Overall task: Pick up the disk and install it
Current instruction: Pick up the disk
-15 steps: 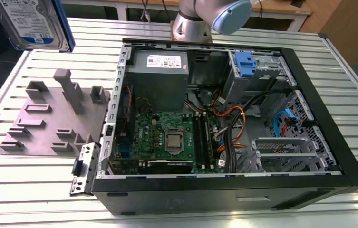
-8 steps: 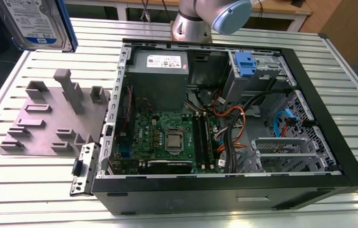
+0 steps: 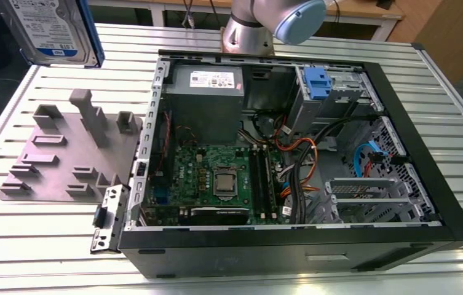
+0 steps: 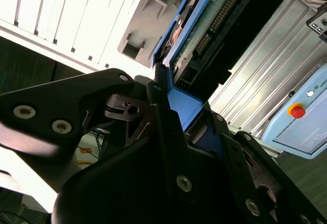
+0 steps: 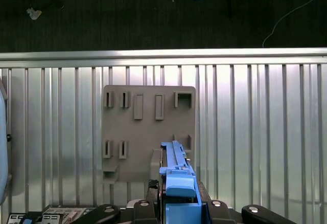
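In the exterior view the disk (image 3: 55,27) hangs high at the left, above the grey fixture plate (image 3: 59,153). It is a silver drive with a blue-and-white label and a blue rail on its edge. In the second wrist view my gripper (image 4: 181,104) is shut on the disk (image 4: 204,24), its black fingers (image 4: 158,106) clamping the blue carrier, and the green circuit board shows. In the first wrist view the disk's blue rail (image 5: 173,157) sticks out from my gripper (image 5: 178,196), over the fixture plate (image 5: 148,127).
An open computer case (image 3: 428,184) lies on the slatted metal table (image 3: 461,92). It holds a motherboard, a grey power supply (image 3: 206,80) and a drive cage with a blue latch (image 3: 317,83). The arm's base (image 3: 248,31) stands behind the case. A pendant with a red button (image 4: 296,111) lies on the table.
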